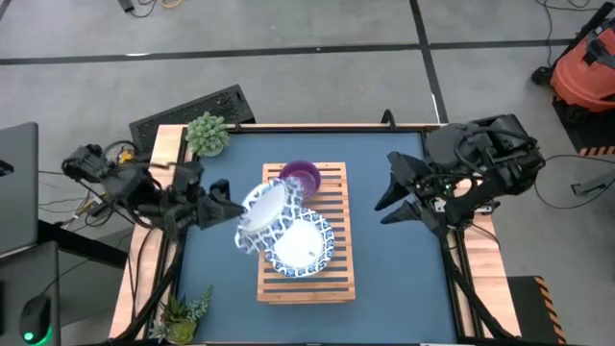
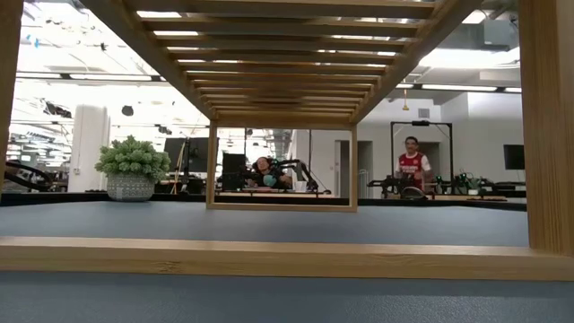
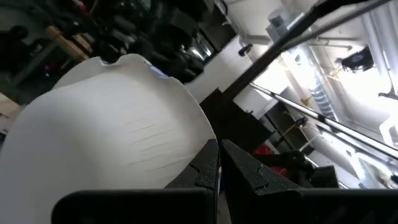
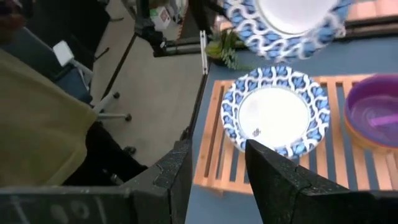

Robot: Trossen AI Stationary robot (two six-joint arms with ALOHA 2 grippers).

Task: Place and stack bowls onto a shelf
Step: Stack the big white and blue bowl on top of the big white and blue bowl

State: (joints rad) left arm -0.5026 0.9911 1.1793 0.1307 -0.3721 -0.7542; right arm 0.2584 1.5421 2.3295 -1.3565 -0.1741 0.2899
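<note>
Blue-rimmed white dish point(image 1: 264, 213) hangs tilted in your left gripper point(image 1: 236, 213), whose fingers pinch its rim over the shelf's point(image 1: 338, 274) left edge. Its target, another patterned dish point(image 1: 300, 245), lies flat on the slats just right of and below the held one, so the left arm is the nearer. A purple bowl point(image 1: 302, 177) sits at the shelf's far end, nothing in it. Your right gripper point(image 4: 214, 177) waits spread apart near the tabletop's right edge.

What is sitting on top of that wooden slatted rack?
On the rack: a blue-rimmed white dish and a purple bowl. The left pincer holds another dish tilted above them, hiding some slats.
</note>
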